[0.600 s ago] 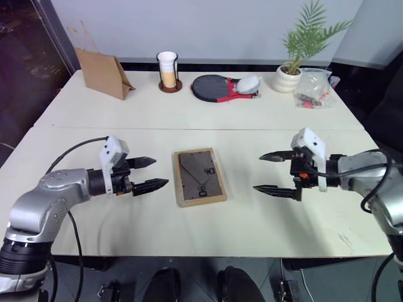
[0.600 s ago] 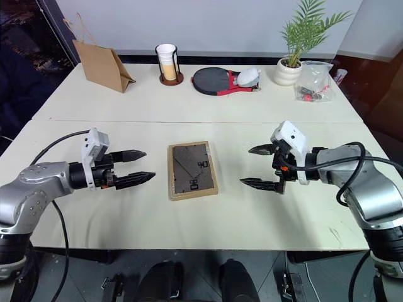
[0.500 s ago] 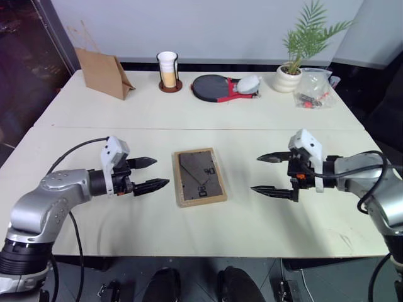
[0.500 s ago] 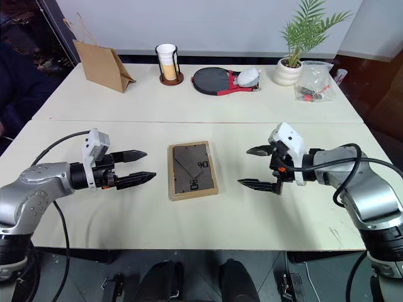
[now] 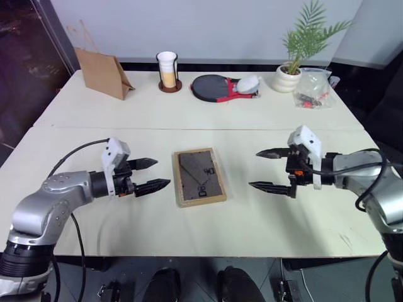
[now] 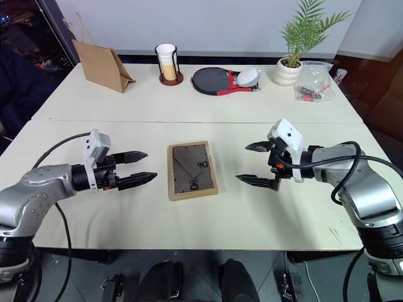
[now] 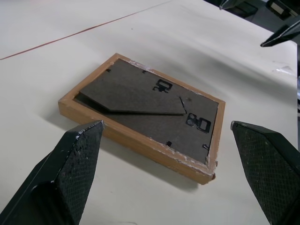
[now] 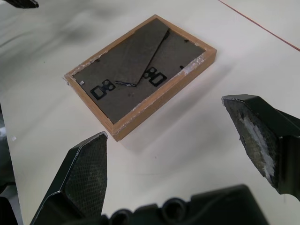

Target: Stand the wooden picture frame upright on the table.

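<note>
1. Biggest thing we've got is the table [image 5: 264, 113]: a wide, flat cream-white top, smooth and matte, with a thin seam line running across it.
2. Next up, our two arms, silver-grey rounded metal shells with black cables. The left gripper [image 5: 147, 174] and the right gripper [image 5: 269, 169] both end in two black pointed fingers with a cross-hatched grip texture on the pads [image 7: 77, 159]. Both are spread wide apart and have hold of nothing, hovering on either side of the frame and pointing in at it.
3. The wooden picture frame [image 5: 199, 176] lies flat on the near half of the table, between the two grippers and apart from both. It's a small rectangle with a light wood border, a bit chipped and whitish at the corners, face down so the dark grey-brown fibreboard back is up. The fold-out stand [image 7: 133, 96], a flat pointed panel, lies folded flat against it, with small black metal clips beside it.
4. Along the far edge: a brown paper bag [image 5: 101, 72] with stiff creased sides, a flat round dark paddle [image 5: 213, 87] with a red handle, and a green leafy plant in a ribbed white pot [image 5: 288, 78].
5. Smaller bits back there: a pale cylindrical cup in a black holder [image 5: 168, 71], and a crinkly clear plastic bag [image 5: 313, 88].
</note>
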You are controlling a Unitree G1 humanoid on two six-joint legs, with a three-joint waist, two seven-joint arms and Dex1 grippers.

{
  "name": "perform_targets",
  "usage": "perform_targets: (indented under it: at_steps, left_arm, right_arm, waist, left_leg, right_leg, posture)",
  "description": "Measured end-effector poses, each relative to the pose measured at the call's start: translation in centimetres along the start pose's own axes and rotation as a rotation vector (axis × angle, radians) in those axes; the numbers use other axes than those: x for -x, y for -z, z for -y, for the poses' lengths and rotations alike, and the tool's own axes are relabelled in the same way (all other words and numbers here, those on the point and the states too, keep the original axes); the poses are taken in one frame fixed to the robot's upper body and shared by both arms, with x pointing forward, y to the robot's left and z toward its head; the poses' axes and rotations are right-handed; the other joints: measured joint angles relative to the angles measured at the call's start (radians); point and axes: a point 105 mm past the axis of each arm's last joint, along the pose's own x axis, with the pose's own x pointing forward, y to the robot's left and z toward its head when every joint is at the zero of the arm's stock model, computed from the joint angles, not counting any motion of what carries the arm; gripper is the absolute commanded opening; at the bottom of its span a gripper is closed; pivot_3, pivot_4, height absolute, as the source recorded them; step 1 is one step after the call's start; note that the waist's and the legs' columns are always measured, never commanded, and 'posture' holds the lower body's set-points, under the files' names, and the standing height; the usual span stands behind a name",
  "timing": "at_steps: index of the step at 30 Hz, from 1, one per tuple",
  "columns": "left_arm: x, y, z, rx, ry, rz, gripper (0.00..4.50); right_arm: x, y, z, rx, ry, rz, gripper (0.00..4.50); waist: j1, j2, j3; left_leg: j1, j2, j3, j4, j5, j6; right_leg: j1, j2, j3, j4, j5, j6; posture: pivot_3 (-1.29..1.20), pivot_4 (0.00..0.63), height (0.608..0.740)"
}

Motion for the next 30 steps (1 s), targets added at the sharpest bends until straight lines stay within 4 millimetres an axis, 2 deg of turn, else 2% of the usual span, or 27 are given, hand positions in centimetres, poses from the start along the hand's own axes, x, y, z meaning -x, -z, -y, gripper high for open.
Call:
perform_targets:
  at_steps: [14,21,24,30]
  left_arm:
    - [0.1,0.5,0.1,0.03,0.009,-0.019,4.5]
    - [-0.7,0.5,0.5,0.239,0.046,-0.018,4.5]
    - [-0.6,0.1,0.3,0.36,0.04,-0.032,4.5]
    - [-0.8,1.1,0.0,0.65,0.043,-0.104,4.5]
  right_arm:
    - [-1.0,0.8,0.7,0.032,0.013,-0.012,4.46]
    - [-3.0,1.8,2.3,0.178,0.088,-0.073,4.46]
    - [-4.2,2.3,2.4,0.219,0.093,-0.08,3.66]
    - [-6.9,3.3,1.3,0.28,0.05,-0.088,0.52]
  waist:
    - [-0.001,0.0,0.0]
    - [-0.002,0.0,0.0]
    - [-0.003,0.0,0.0]
    - [-0.003,0.0,0.0]
  left_leg:
    - [0.0,0.0,0.0,0.0,0.0,0.0]
    - [0.0,0.0,0.0,0.002,0.0,0.0]
    - [-0.001,0.0,0.0,0.004,0.0,0.0]
    - [-0.001,0.0,-0.001,0.007,0.0,0.0]
  right_leg:
    - [0.0,0.0,0.0,0.0,0.0,0.0]
    - [0.0,0.0,0.0,0.001,0.0,0.0]
    - [0.0,0.001,0.0,0.002,0.0,0.0]
    - [0.0,0.001,-0.001,0.004,0.0,0.001]
  posture:
    - [0.0,0.15,0.74]
    - [0.0,0.15,0.74]
    - [0.0,0.15,0.74]
    - [0.0,0.15,0.74]
